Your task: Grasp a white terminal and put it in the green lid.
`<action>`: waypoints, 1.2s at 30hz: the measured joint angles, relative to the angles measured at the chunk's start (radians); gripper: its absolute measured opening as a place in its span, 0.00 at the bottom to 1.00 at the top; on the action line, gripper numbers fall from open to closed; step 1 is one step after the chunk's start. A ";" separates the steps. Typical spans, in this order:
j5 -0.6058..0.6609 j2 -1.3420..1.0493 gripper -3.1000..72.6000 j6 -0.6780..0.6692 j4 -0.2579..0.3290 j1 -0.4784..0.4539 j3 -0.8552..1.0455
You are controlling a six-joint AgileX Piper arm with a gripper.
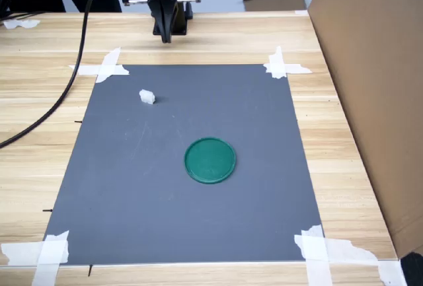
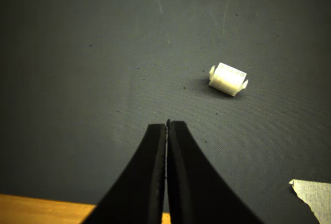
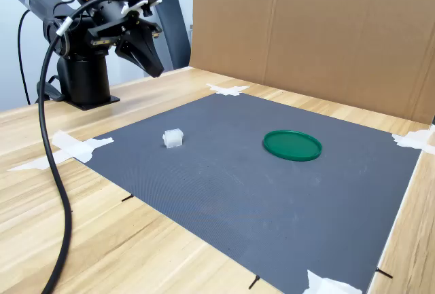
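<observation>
White terminal (image 1: 147,96) lying loose on the grey mat (image 1: 132,193), untouched.

It is seen well apart from the green lid (image 1: 210,160), which sits near the mat's middle; the tool (image 1: 166,37) is held above the mat's far edge, tips pressed together, nothing gripped, over the wooden bench (image 1: 350,187).
</observation>
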 joint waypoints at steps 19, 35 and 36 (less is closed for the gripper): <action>0.387 0.374 0.00 -0.180 -0.147 0.000 -0.408; 0.581 0.508 0.17 -0.211 -0.147 0.000 -0.645; 0.582 0.513 0.21 -0.212 -0.147 0.000 -0.645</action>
